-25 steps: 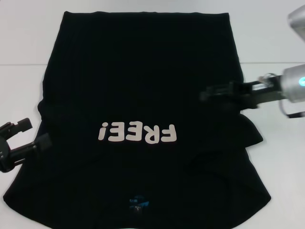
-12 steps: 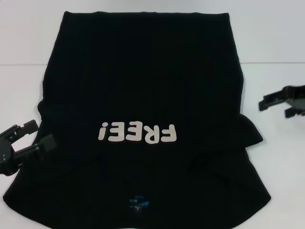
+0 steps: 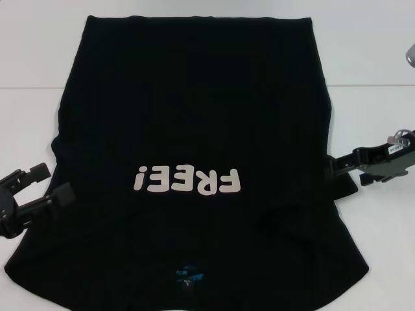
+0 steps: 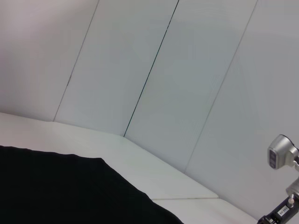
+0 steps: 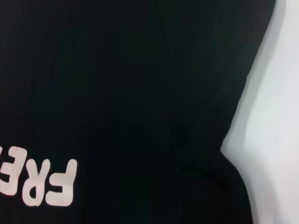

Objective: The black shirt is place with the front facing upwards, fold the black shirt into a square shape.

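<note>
Black shirt [image 3: 194, 129] flat on white table [image 3: 376, 116], pale wall panels [image 4: 187, 70] behind.

white table [image 3: 382, 52] fills the head view, plain surface, a faint seam line running across it level with the far part. left wrist view shows pale wall panels [image 4: 196, 93] behind the table [image 4: 140, 163], split by thin dark vertical joints, one joint darker than the rest. white tabletop [image 5: 275, 116] also seen in right wrist view

The head view is looking down over the black shirt [image 3: 194, 129]; the right wrist view is hovering close above its right side, with part of the lettering [image 5: 42, 182] at lower left, which both are sharing.
</note>
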